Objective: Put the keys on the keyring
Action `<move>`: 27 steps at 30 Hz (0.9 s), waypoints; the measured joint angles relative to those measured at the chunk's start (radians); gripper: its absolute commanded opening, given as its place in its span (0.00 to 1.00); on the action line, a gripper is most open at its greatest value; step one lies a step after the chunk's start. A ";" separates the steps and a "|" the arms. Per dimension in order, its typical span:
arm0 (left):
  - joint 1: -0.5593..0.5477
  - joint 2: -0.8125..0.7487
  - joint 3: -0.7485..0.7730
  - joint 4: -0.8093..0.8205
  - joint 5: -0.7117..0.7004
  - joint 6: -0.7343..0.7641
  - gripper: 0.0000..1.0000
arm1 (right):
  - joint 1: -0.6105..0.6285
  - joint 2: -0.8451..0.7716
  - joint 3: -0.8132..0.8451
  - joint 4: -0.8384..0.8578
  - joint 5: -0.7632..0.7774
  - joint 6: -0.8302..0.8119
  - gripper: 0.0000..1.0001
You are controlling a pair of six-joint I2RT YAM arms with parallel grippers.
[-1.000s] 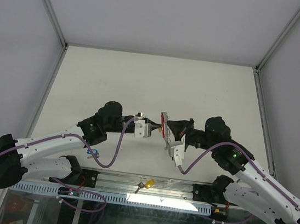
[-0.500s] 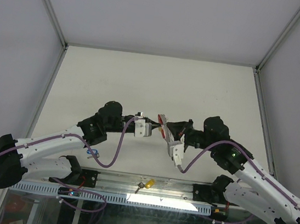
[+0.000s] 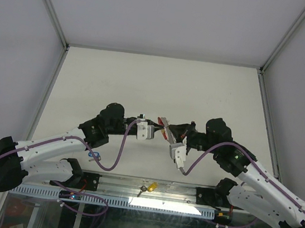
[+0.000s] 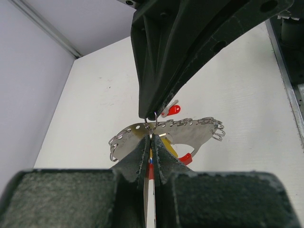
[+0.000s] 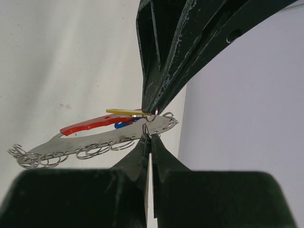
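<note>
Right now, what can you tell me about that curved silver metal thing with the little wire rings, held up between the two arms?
The keyring is a flat, curved strip of silvery metal, holes along one edge carrying small wire rings. A long red piece lies alongside, with a yellow tag and a blue tag near it. It is held in the air above the white table. The shut right gripper and shut left gripper meet it at one ring.
</note>
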 measured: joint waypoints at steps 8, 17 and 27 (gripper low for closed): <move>0.000 0.000 0.000 0.000 0.000 0.006 0.00 | 0.001 0.004 0.000 0.009 0.016 0.008 0.00; 0.000 0.004 0.000 -0.001 0.000 0.011 0.00 | 0.002 0.005 0.000 0.021 0.019 0.014 0.00; 0.000 0.014 0.000 -0.002 0.000 0.011 0.00 | 0.002 0.008 0.000 0.021 0.014 0.021 0.00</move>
